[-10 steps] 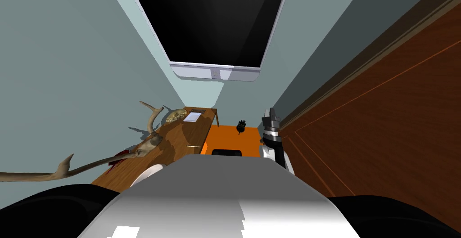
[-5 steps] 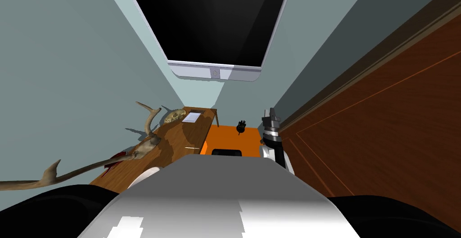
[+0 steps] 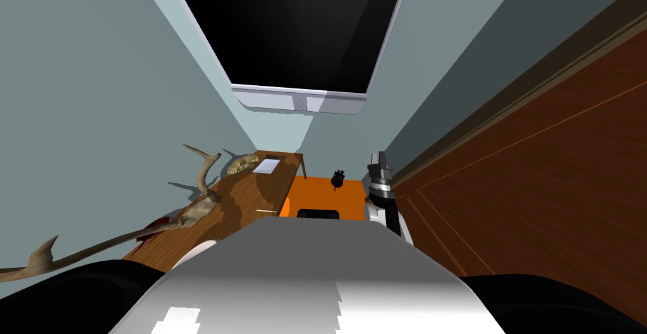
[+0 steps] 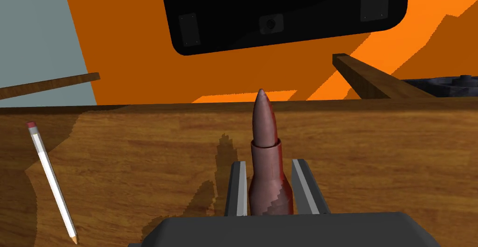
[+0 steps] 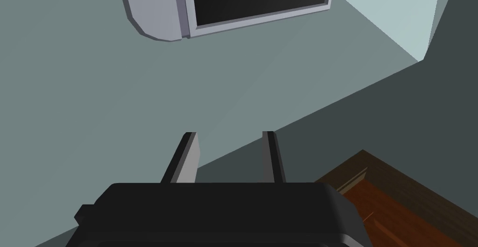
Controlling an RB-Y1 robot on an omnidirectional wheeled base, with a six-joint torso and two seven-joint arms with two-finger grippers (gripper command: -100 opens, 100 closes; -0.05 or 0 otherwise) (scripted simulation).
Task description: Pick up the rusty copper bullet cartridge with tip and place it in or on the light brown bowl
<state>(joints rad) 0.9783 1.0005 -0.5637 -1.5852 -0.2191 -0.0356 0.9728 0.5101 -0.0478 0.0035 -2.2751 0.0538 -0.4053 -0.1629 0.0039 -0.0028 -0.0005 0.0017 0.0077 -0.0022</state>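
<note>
The reddish-brown cartridge (image 4: 264, 137) is clamped between the fingers of the left gripper (image 4: 268, 164), over the wooden table (image 4: 373, 155), with its tip pointing away from the gripper. A white pencil (image 4: 50, 179) lies on that table. Well apart from the table, the right gripper (image 5: 228, 137) has its fingers apart and holds nothing.

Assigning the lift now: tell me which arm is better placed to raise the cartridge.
Left. The left gripper is shut on the reddish-brown cartridge at the wooden table. The right gripper is open, empty, and off to the side of the table.
</note>
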